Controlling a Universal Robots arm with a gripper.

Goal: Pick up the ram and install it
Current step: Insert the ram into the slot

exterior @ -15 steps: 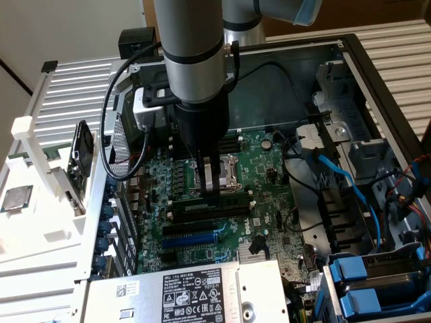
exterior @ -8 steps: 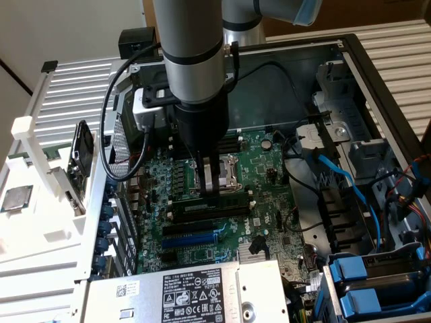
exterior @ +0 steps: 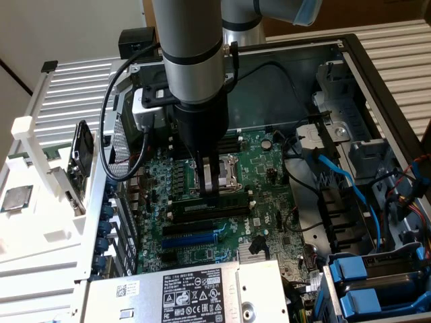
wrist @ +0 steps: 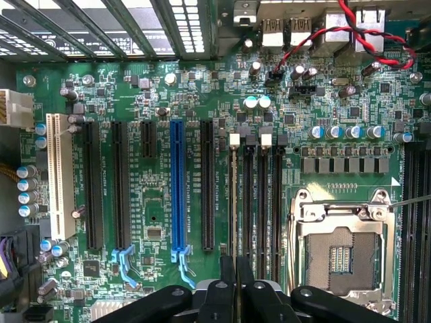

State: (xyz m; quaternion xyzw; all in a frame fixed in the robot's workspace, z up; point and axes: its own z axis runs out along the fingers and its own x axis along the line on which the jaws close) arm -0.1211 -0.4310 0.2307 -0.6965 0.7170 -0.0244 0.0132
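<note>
Open computer case (exterior: 377, 87) with motherboard (exterior: 195, 242): claw (exterior: 211, 190) pinches the ram (exterior: 217, 200) over a memory slot (wrist: 248, 202); seating step, needing true alignment and downward press.

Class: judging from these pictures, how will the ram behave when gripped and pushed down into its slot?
The ram is a thin flat board stood on edge, so probably stiff lengthwise but apt to tilt sideways. It looks light for its length. The gripper pinches only its middle, so uneven pushing might rock one end.

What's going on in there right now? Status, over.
Fingers shut on the ram. Ram on edge at a memory slot. Nothing blocking.
</note>
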